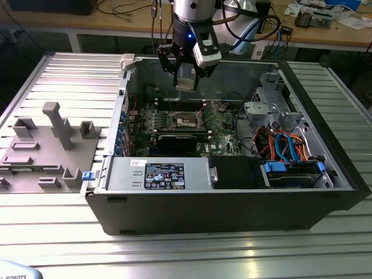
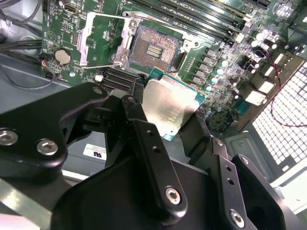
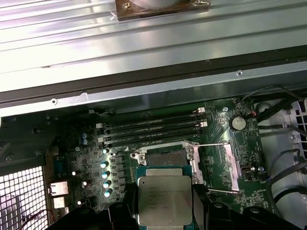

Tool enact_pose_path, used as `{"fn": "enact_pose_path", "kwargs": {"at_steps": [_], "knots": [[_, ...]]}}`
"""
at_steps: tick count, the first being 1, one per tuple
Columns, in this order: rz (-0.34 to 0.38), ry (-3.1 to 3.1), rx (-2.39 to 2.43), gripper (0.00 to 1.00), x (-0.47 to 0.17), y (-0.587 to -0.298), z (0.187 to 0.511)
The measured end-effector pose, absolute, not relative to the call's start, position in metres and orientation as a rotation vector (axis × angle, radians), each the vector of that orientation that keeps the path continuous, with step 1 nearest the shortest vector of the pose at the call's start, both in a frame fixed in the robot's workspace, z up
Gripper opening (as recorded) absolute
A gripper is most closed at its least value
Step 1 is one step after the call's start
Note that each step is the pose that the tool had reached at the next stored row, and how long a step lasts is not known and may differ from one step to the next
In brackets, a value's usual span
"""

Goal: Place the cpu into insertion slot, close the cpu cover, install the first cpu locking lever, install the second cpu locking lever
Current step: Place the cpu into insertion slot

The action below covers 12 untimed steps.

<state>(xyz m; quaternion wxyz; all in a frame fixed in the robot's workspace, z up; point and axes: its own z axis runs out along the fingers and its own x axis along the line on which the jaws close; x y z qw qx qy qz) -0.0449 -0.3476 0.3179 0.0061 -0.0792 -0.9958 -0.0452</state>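
I have the gripper (image 1: 186, 80) clamped, jaws part-way in, on opposite edges of the cpu (image 2: 170, 108), which hangs clear above the bare insertion slot (image 2: 154, 48) just beyond the jaw tips, the cpu cover (image 2: 98, 40) flipped open beside that slot, so I judge all four steps undone.

The exterior view looks down at a slant from well back, taking in the whole open black computer case (image 1: 232, 200) lying on the ribbed silvery metal tabletop (image 1: 174, 253). Both wrist views sit close above the case and look down past the black hand (image 2: 168, 112) (image 3: 165, 213) at the green motherboard (image 2: 225, 52) (image 3: 220, 143) from opposite sides of that hand, the first wrist view also facing out over the case wall to the tabletop. All three share the square metal-rimmed socket (image 1: 187, 120) (image 2: 154, 48) (image 3: 165, 158); both wrist views share the flat square silvery-grey chip (image 2: 168, 103) (image 3: 164, 199) between the hand's tips.
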Motion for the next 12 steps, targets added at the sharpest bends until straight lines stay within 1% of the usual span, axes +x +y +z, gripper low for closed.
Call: {"fn": "enact_pose_path", "kwargs": {"at_steps": [12], "knots": [[-0.142,-3.115,-0.276,0.55,-0.0449,-0.3476,0.3170]]}}
